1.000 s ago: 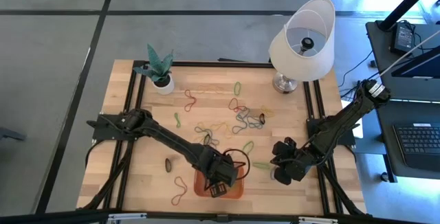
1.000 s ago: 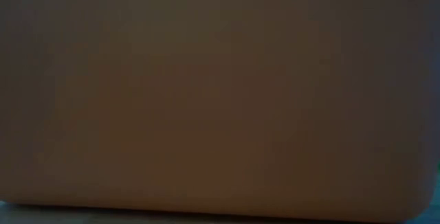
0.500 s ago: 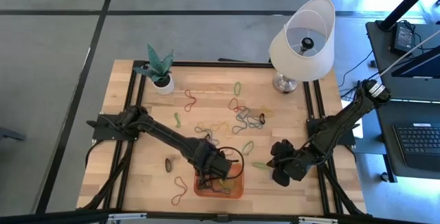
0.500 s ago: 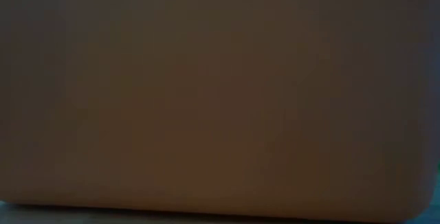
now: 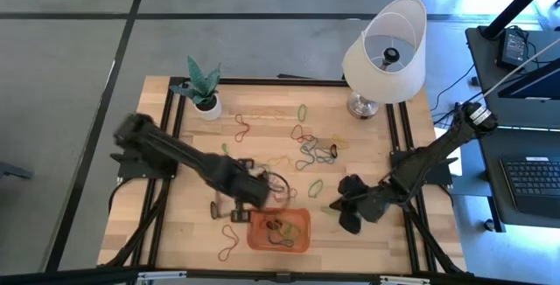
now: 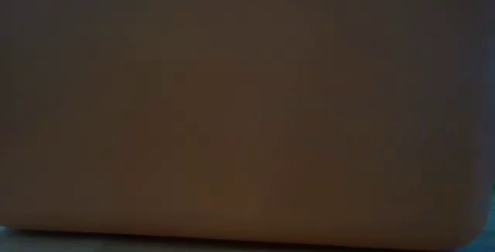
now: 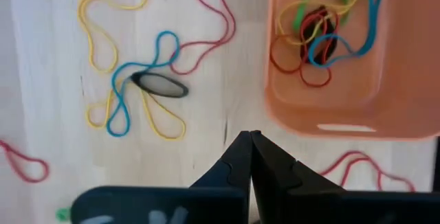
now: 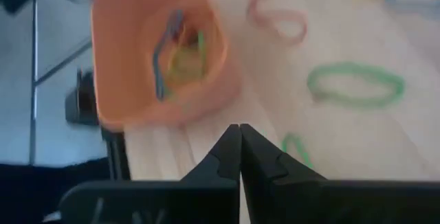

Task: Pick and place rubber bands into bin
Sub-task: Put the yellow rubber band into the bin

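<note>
The wooden worktop carries a lamp and a potted plant on its far side, well beyond both pincers. The orange bin, with a few bands inside, sits between them at the near edge. The left pincer is closed and empty, just beside the bin's left wall. The right pincer is also closed on nothing, near the bin's right side. Loose rubber bands lie scattered beyond both. My judgement: for the next pick, open the fingers fully first, then descend straight over a single isolated loop, such as the green band ahead of the right pincer.
</note>
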